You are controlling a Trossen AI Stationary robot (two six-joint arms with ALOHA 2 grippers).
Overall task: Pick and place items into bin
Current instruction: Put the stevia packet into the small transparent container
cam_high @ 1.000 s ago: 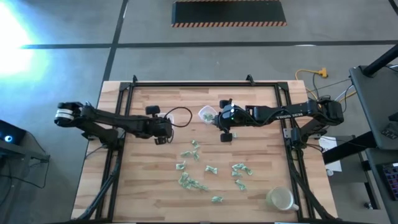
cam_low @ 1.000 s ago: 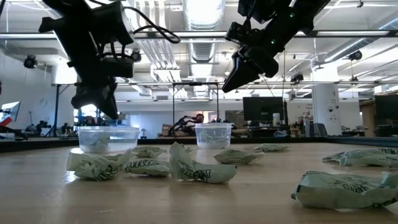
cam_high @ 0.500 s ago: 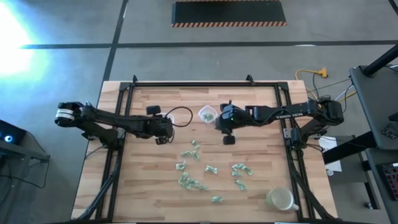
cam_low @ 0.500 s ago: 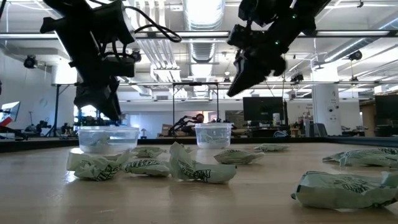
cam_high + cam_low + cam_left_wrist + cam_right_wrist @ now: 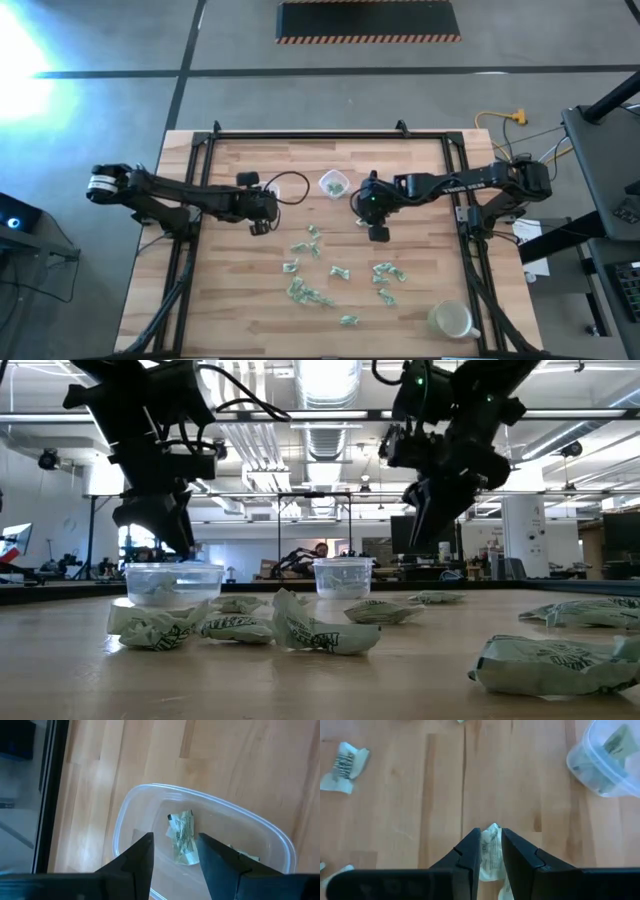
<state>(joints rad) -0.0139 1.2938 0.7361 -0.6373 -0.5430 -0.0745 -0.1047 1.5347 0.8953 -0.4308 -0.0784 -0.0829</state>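
Several small green-and-white wrapped items lie scattered on the wooden table. My left gripper hangs open above a clear bin at the table's left. Wrapped pieces lie on that bin's floor. My right gripper points steeply down, its fingers a narrow gap apart, well above the table. One item lies on the table below and shows through that gap. A second clear bin with pieces in it stands beyond the right gripper, toward the far edge.
A pale round cup stands at the near right corner. A black cable loops beside the left gripper. Black rails run along the table's left and right sides. Loose items fill the near middle, with bare wood toward the far edge.
My left gripper has opened above its bin without moving off. My right gripper has moved away from the far bin toward the table's right and near edges. It has sunk lower and tipped to point more steeply down.
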